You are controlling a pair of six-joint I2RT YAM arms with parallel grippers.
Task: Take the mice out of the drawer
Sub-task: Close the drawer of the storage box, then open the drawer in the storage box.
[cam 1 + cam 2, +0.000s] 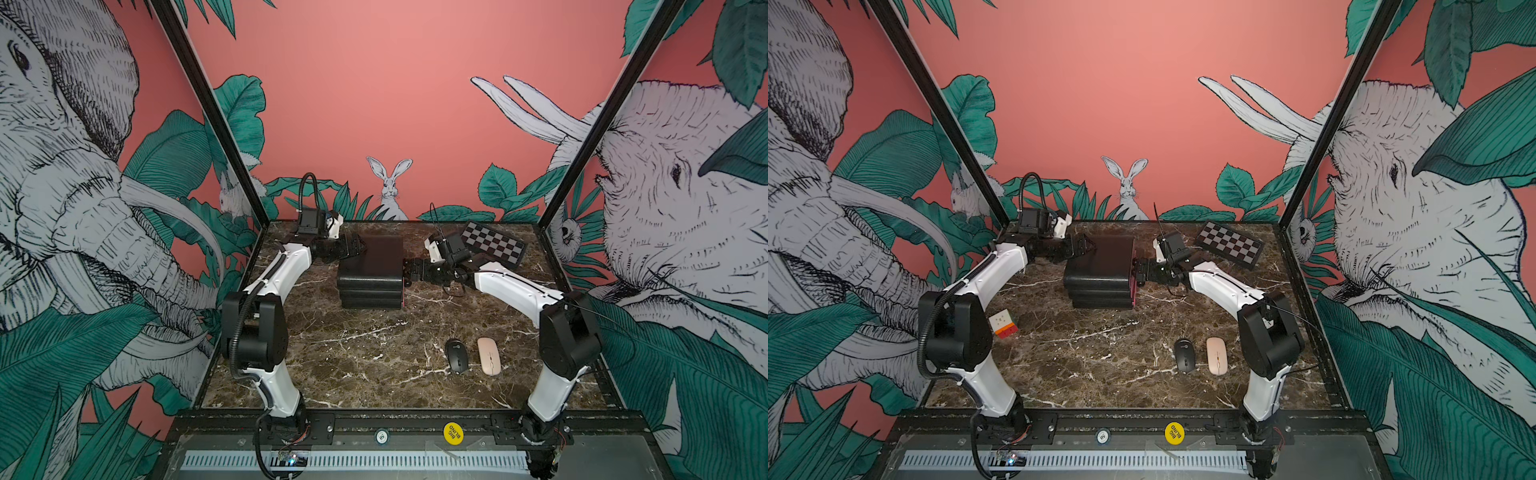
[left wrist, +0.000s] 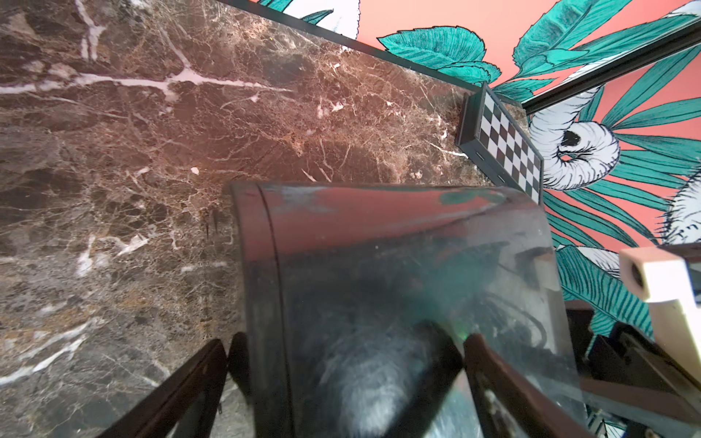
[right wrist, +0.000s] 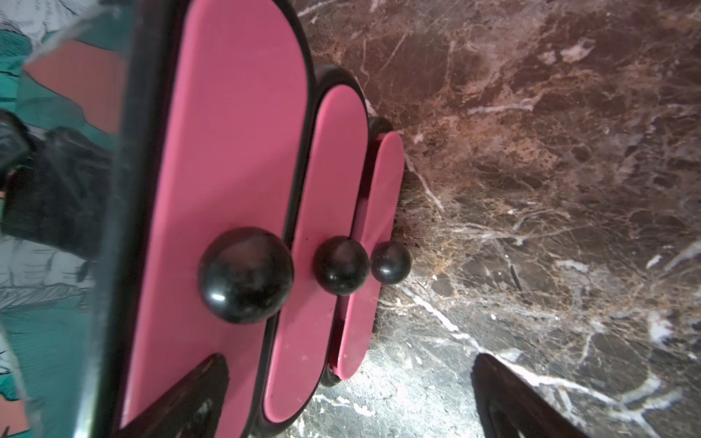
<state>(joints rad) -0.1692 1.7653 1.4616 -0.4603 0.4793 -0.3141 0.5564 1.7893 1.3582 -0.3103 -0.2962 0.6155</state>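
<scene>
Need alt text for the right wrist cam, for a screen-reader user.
Three pink drawer fronts, each with a round black knob, fill the close-up; they belong to a black cabinet on a brown marble table. In the foreground the right hand is open and empty, its two dark fingers spread just short of the knobs.

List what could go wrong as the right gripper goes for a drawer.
1. The three knobs sit close together; the open right gripper may catch the wrong one or slip off.
2. The drawer unit may slide when pulled; whether the left gripper braces it is unclear.
3. The black mouse and pink mouse lie near the right arm and could be knocked.
</scene>
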